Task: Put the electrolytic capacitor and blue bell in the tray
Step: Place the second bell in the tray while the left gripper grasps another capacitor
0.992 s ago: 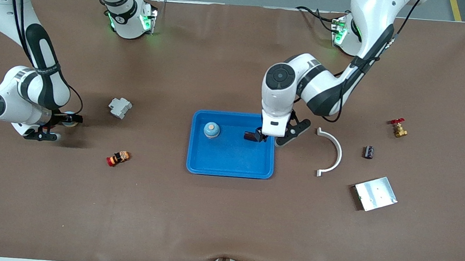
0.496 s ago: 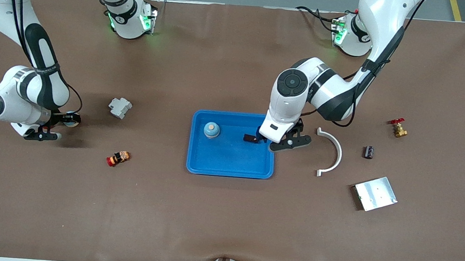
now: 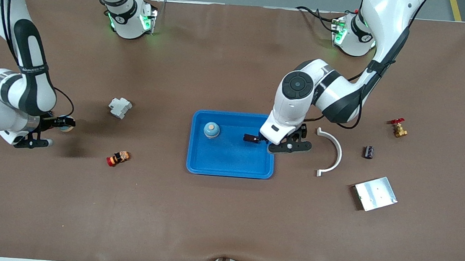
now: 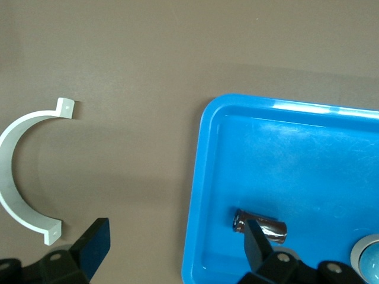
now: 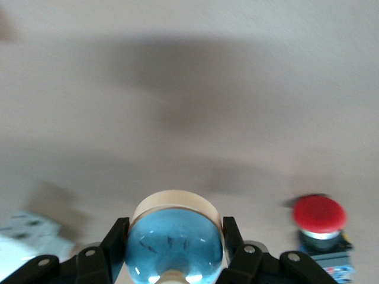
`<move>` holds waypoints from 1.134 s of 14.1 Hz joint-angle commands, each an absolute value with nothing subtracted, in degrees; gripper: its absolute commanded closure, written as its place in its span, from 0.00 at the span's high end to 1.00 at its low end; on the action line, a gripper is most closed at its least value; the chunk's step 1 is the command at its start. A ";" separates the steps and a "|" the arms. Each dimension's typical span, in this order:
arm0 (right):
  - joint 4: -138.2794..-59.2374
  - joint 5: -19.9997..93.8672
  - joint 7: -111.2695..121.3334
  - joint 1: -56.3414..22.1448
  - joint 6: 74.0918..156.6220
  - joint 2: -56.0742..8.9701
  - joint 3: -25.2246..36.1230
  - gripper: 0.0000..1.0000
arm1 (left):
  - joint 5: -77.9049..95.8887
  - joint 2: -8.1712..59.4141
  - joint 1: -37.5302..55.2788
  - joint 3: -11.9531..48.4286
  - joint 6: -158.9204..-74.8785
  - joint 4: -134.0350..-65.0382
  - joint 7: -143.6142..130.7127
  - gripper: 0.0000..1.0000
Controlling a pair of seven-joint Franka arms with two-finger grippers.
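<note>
Inside blue tray [image 3: 229,164], dark capacitor [image 4: 260,225] lying flat, domed blue bell [image 3: 211,130]

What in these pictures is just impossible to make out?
- Front view: small dark part, too small to identify.
- Left wrist view: blue bell in the tray, cut off by the picture's edge.
- Front view: blue dome, mostly hidden by the right pincer gripping it.
- Right wrist view: pale grey part, blurred and cut by the edge.
</note>
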State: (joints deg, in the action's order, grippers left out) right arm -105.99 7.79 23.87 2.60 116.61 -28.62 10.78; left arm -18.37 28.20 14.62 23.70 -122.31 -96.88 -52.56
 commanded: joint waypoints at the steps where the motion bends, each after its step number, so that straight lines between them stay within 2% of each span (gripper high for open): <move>1: -101.00 11.95 18.84 -2.53 110.58 -28.47 10.99 0.05 | -18.02 28.39 13.89 24.35 -119.27 -95.35 -48.45 1.00; 3: -97.84 14.57 12.08 -7.01 109.69 -28.74 10.99 0.01 | -18.11 27.86 12.31 24.52 -119.18 -96.06 -47.64 1.00; 8: -89.22 16.52 -10.41 -16.24 109.78 -32.78 8.54 0.00 | -18.37 24.09 7.05 26.10 -120.32 -101.41 -43.52 1.00; 12: -84.12 16.35 -28.52 -24.60 110.65 -37.34 7.13 0.00 | -18.54 19.96 0.36 28.91 -127.42 -110.54 -37.72 1.00; 16: -79.19 15.73 -43.47 -26.98 115.20 -41.57 1.68 0.00 | -19.51 16.18 -6.49 28.92 -136.74 -120.21 -28.94 1.00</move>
State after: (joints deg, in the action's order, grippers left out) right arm -82.90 15.46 -37.71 -26.73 113.73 -38.81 3.23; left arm -18.84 20.59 -2.60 27.88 -132.59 -113.54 -32.75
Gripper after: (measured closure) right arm 0.317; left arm 0.000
